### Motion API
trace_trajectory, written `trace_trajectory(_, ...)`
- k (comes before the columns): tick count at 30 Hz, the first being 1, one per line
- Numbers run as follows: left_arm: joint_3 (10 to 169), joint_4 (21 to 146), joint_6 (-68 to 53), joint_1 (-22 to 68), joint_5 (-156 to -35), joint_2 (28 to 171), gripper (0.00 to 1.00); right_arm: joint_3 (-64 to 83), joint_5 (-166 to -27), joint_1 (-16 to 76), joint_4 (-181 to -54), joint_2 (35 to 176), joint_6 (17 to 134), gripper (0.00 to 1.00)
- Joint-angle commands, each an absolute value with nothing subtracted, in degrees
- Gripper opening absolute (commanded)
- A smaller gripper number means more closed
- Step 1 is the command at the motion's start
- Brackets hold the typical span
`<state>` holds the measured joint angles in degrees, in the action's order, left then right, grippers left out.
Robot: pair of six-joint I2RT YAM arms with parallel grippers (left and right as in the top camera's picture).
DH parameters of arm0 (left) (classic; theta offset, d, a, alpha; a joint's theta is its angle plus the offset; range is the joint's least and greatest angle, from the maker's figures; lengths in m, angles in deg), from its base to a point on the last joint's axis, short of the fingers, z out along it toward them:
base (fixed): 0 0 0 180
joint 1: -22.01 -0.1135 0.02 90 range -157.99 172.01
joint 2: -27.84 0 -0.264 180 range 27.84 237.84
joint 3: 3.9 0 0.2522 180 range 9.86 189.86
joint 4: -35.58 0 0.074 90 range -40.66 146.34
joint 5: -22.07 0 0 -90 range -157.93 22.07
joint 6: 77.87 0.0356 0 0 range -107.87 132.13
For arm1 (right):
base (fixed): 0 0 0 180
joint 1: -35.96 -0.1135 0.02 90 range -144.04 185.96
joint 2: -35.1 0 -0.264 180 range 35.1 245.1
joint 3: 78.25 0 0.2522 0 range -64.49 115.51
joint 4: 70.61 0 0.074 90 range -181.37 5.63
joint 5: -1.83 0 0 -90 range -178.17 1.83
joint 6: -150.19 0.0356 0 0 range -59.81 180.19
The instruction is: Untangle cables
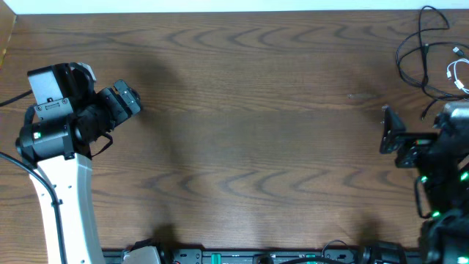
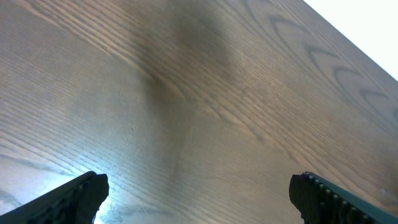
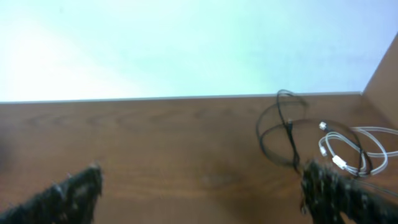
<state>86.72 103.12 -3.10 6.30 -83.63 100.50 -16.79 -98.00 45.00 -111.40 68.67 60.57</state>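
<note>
The black cable point(image 1: 412, 57) lies in loose loops at the table's far right corner, with the white cable point(image 1: 459, 75) coiled beside it at the right edge. Both show in the right wrist view, the black cable point(image 3: 278, 127) left of the white cable point(image 3: 348, 149), their loops overlapping. My right gripper point(image 1: 387, 130) is open and empty, in front of the cables; its fingers point(image 3: 202, 193) frame bare wood. My left gripper point(image 1: 132, 99) is open and empty at the far left, and its wrist view point(image 2: 198, 196) shows wood and a white corner.
The wooden table point(image 1: 249, 132) ends at a white wall along the back. A wooden side panel point(image 3: 382, 74) rises at the right behind the cables. Control gear point(image 1: 242, 257) lines the front edge.
</note>
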Motion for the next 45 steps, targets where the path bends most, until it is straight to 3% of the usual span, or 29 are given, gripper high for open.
trace_trajectory(1,87.22,103.30,-3.20,6.06,-83.28,100.83,0.98,-26.10,-96.29,44.04,-104.29,63.77,60.07,0.99)
trace_trajectory(9,87.22,103.30,-3.20,6.06,-83.28,100.83,0.99,-46.04,-95.04,41.74,-87.09,51.92,60.03,0.99)
trace_trajectory(19,87.22,103.30,-3.20,6.06,-83.26,100.83,0.99,-61.12,-94.30,39.49,-75.81,41.47,60.09,0.99)
trace_trajectory(30,87.22,103.30,-3.20,6.06,-83.28,100.83,0.98,-64.18,-94.06,38.86,-76.05,37.39,59.22,0.99)
trace_trajectory(39,87.22,103.30,-3.20,6.06,-83.28,100.83,0.99,-64.20,-94.54,37.94,-88.32,35.38,59.31,0.99)
trace_trajectory(45,87.22,103.30,-3.20,6.06,-83.28,100.83,0.99,-64.18,-94.56,37.79,-88.21,35.38,60.79,0.99)
